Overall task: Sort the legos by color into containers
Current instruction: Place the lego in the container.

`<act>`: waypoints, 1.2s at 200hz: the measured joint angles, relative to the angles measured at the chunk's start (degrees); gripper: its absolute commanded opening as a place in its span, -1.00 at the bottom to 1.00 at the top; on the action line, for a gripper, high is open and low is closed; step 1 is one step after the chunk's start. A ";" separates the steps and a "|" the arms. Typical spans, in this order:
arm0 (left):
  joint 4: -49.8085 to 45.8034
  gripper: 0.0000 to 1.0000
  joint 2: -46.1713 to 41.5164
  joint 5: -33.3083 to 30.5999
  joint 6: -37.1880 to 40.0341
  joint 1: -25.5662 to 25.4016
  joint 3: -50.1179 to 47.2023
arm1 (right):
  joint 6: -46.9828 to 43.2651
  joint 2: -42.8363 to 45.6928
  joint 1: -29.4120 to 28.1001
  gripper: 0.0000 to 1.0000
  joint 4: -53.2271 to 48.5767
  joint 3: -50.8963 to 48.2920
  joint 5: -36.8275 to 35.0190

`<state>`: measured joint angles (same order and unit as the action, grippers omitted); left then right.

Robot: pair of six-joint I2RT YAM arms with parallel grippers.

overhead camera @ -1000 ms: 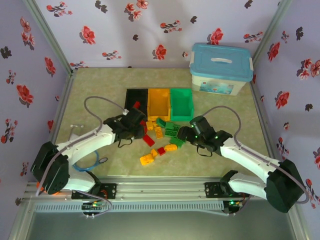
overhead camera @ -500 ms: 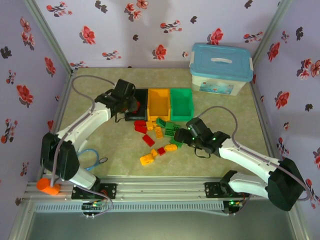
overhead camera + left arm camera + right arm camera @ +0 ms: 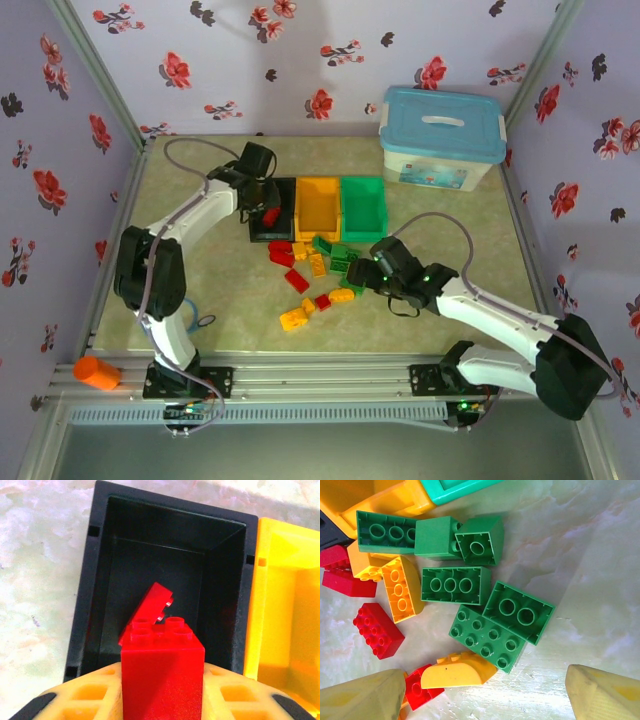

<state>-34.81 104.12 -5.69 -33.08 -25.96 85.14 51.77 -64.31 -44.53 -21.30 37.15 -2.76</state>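
Right gripper [image 3: 482, 697] hovers over the loose bricks [image 3: 451, 585], jaws apart, empty. Farther back, left gripper [image 3: 268, 212] is clamped on a red brick [image 3: 162, 680] above the black bin [image 3: 85, 605], which holds a second red brick [image 3: 150, 605]. Judged step: deposit. Next move calls for opening those jaws.

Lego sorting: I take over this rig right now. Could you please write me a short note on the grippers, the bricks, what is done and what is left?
The left gripper is shut on a red brick, above the black bin.
The right gripper is open, over the green bricks on the table.
Done: a second red brick lies tilted in the black bin.
Left: drop the held brick. The yellow bin and green bin look empty, and the mixed pile before them is unsorted.
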 measured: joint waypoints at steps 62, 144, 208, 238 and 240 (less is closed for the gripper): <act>-1.07 0.44 1.01 1.36 0.96 0.00 2.49 | 0.39 -0.35 -0.50 0.68 -0.59 0.11 -0.28; 1.25 0.35 -21.44 1.49 0.48 -0.02 -14.47 | -0.74 -8.41 -3.80 0.58 -3.10 7.63 -1.42; 1.62 0.34 -34.34 1.49 -1.77 -2.38 -30.29 | -6.49 -20.76 -12.04 0.44 -6.45 19.45 -1.46; 1.14 0.34 -40.19 1.29 -3.15 -2.62 -36.00 | -10.99 -25.75 -18.58 0.59 -8.92 24.74 -0.66; 1.09 0.34 -40.59 1.27 -3.26 -2.62 -36.35 | -11.30 -26.16 -19.04 0.59 -9.07 25.18 -0.57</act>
<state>-33.71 63.53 -4.43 -36.34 -28.58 48.80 40.47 -90.48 -63.57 -30.37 62.33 -3.33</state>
